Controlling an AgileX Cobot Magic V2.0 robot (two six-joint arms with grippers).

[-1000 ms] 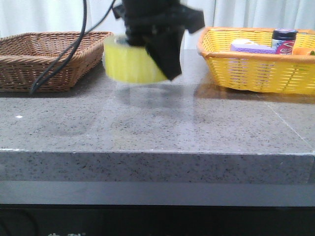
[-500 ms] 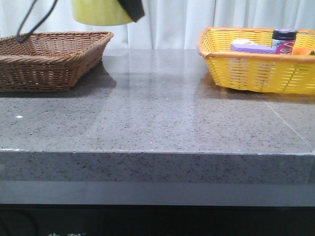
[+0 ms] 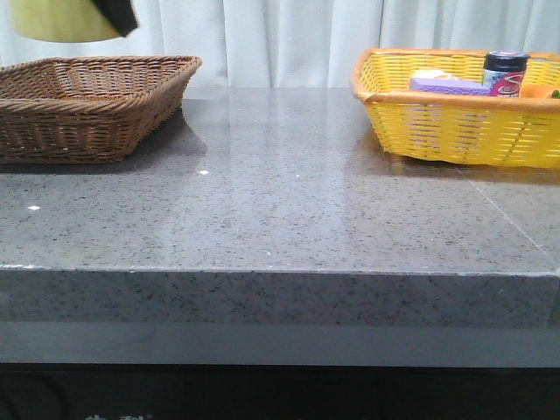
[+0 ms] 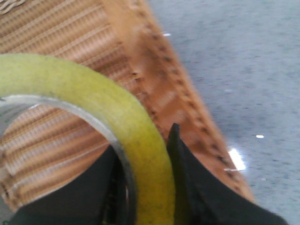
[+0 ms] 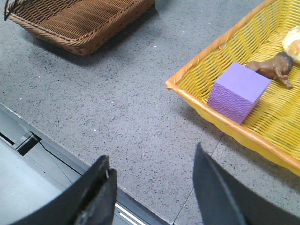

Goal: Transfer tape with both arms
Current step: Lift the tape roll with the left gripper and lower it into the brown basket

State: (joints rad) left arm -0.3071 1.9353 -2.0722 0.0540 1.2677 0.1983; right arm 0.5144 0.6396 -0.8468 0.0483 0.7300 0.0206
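Front view: the tape hangs at the top left corner of the picture, high above the brown basket, with a black finger of the left gripper against its right side.
Tape: a thick yellow roll with a pale inner ring; in the left wrist view its band curves over the basket's woven floor and rim.
Left gripper: pinching the wall of the roll, one black finger inside the ring and the other outside, both pressed against the yellow band.
Right gripper: spread wide with nothing between its two black fingers, held above the counter near its front edge.
Brown basket: sits at the back left of the counter; in the left wrist view it lies directly below the lifted roll, its near rim running under the yellow band.
Yellow basket: sits at the back right of the counter, well apart from the brown one.
Inside the yellow basket: a purple block near the basket's front rim, a small brown animal figure just beside it, a pale round thing cut off by the picture's edge, and, in the front view, a dark-capped jar.
Counter: grey speckled stone, glossy, with a pale curtain behind it.
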